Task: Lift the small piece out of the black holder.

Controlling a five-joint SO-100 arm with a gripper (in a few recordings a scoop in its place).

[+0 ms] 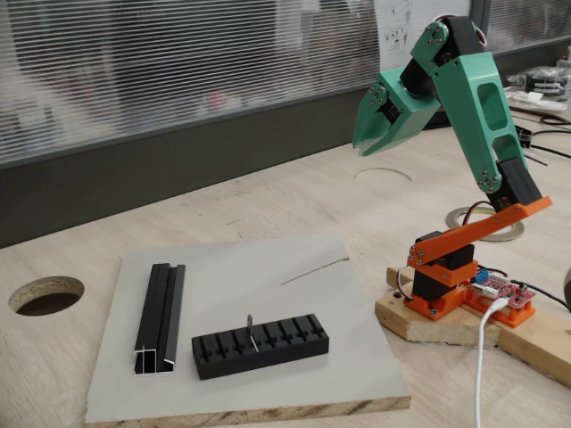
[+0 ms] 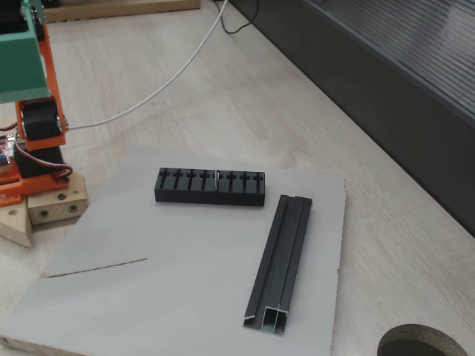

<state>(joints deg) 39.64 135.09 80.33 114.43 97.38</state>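
Observation:
The black holder [image 1: 260, 345] [image 2: 210, 187] lies on a grey board, its row of slots facing up. The small piece [image 1: 251, 328] [image 2: 216, 176], a thin grey metal sliver, stands upright in a slot near the holder's middle. My green gripper [image 1: 368, 143] hangs high above the table at the right of a fixed view, folded back against the arm and far from the holder. Its fingers point down and left; no gap shows between them and they hold nothing.
A long black channel rail [image 1: 161, 318] [image 2: 280, 261] lies on the grey board [image 1: 268, 276] [image 2: 185, 297] beside the holder. A thin grey line [image 1: 314, 270] [image 2: 96, 268] marks the board. The arm's orange base [image 1: 446, 276] sits on a wooden block. A round hole [image 1: 46, 294] is cut in the table.

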